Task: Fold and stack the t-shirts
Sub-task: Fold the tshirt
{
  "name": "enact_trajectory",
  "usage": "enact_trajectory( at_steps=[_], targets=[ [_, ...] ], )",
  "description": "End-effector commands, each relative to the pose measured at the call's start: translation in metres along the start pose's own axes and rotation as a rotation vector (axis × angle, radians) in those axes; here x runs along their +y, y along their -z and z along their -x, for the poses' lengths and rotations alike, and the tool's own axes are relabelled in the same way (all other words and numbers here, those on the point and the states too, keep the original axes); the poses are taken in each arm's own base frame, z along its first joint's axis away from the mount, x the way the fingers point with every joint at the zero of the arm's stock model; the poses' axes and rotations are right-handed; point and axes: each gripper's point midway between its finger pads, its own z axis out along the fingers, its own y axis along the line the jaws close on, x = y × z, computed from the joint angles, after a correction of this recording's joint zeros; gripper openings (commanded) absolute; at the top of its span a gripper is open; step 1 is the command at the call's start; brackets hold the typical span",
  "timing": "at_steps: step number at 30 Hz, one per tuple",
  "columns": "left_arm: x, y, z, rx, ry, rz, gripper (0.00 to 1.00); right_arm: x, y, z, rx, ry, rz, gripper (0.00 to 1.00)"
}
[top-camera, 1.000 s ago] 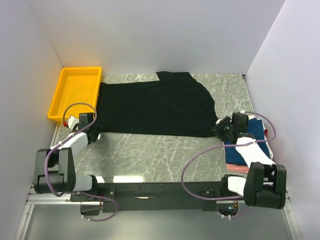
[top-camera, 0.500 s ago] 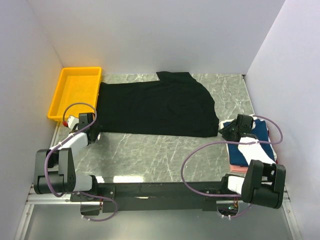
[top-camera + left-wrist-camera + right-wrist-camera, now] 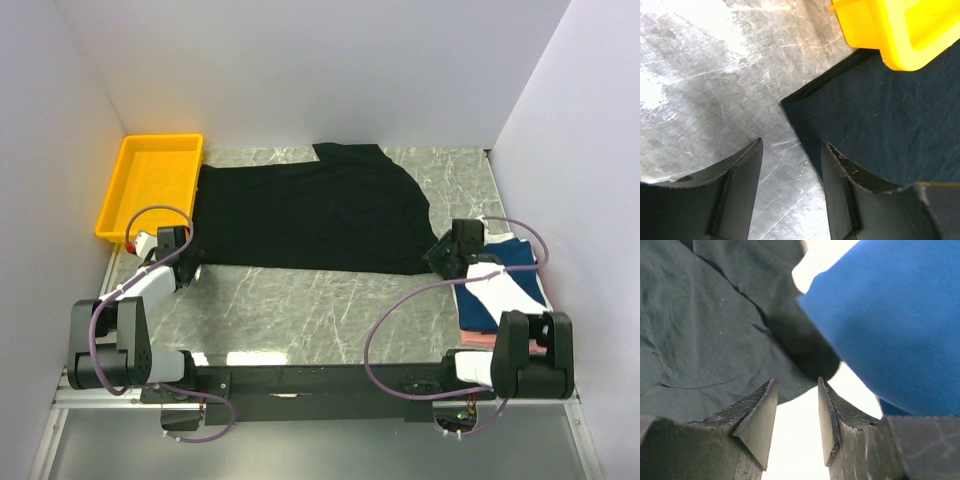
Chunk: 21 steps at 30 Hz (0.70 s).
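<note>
A large black t-shirt [image 3: 310,215] lies spread flat across the back of the marble table. My left gripper [image 3: 188,270] is open and empty at the shirt's near left corner [image 3: 790,102], low over the table. My right gripper [image 3: 437,257] is open and empty at the shirt's near right corner [image 3: 715,335]. A folded navy blue shirt [image 3: 520,262] tops a stack at the right, with a pink/red one [image 3: 475,336] showing beneath; the blue shirt also shows in the right wrist view [image 3: 890,325]. The right arm covers part of the stack. A white shirt's edges show under the blue one.
A yellow plastic tray [image 3: 152,185] stands at the back left, its corner overlapping the black shirt's left edge [image 3: 900,30]. White walls close in the left, back and right sides. Marble table [image 3: 320,300] lies bare in front of the shirt.
My right gripper swung out to the right over the folded stack, then came back left to the black shirt's near right corner. The left arm and the shirt have not moved.
</note>
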Motion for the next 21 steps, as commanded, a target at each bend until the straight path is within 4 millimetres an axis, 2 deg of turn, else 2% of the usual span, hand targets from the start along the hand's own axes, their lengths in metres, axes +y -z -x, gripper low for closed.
enact_trajectory(
  at_steps=[1, 3, 9, 15, 19, 21],
  targets=[
    [-0.005, 0.001, 0.005, -0.020, 0.009, -0.030, 0.55, 0.007, -0.006, 0.019, -0.058, 0.027, -0.046, 0.45],
    [-0.005, 0.001, 0.005, -0.020, 0.008, -0.026, 0.55, 0.008, -0.009, 0.021, -0.061, 0.028, -0.049, 0.45],
    [-0.002, -0.001, 0.004, -0.019, 0.016, -0.009, 0.56, 0.006, -0.022, 0.008, -0.003, 0.030, -0.065, 0.45],
    [0.002, -0.003, 0.004, -0.017, 0.012, 0.013, 0.56, -0.016, -0.032, -0.016, 0.065, 0.041, -0.118, 0.44],
    [0.005, -0.004, 0.004, -0.019, 0.009, 0.026, 0.55, -0.022, -0.028, -0.016, 0.061, 0.031, -0.136, 0.43],
    [0.006, -0.004, 0.005, -0.021, 0.011, 0.034, 0.55, -0.018, -0.025, -0.011, 0.053, 0.032, -0.131, 0.43]
  ],
)
